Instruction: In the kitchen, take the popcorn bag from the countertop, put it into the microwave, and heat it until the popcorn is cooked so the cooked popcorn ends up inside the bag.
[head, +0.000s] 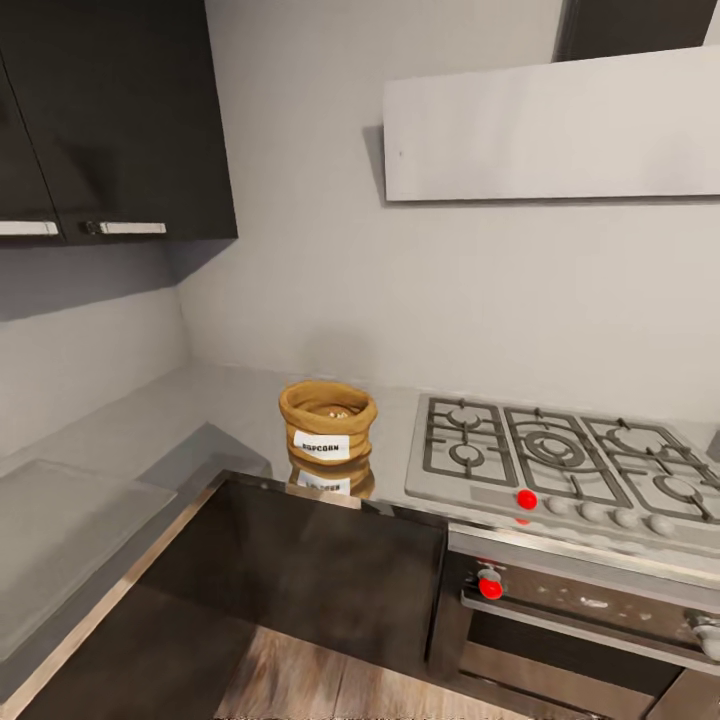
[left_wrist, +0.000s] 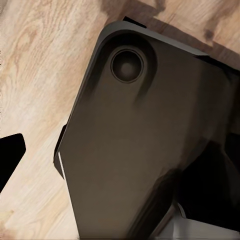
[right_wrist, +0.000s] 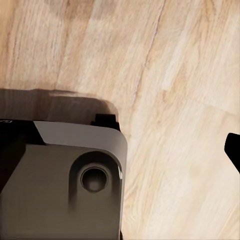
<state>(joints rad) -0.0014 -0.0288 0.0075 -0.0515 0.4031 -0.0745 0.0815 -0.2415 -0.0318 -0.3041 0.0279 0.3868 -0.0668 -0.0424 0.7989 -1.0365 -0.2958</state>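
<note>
**Q:** Report gripper state and what lies nearest you.

**A:** My wrist cameras look down on a wooden floor and on a dark grey part of my own base. My fingers show at the left and right edges of each wrist view, spread wide apart, so both grippers are open. In the head view, dark cabinet fronts are nearest, with the oven to their right.

**Q:** Locate the task item.

**A:** The popcorn bag stands on the countertop, near its front edge, just left of the gas hob and apart from it. Its reflection shows in the steel below it.

**Q:** Orientation and contents?

**A:** The bag is upright, long axis vertical, rolled rim and open mouth up. The white POPCORN label faces me. The interior appears brown; the contents are too small to identify.

**Q:** Far field?

**A:** A pale grey wall, dark upper cabinets at far left, and a flat white hood above the hob.
</note>
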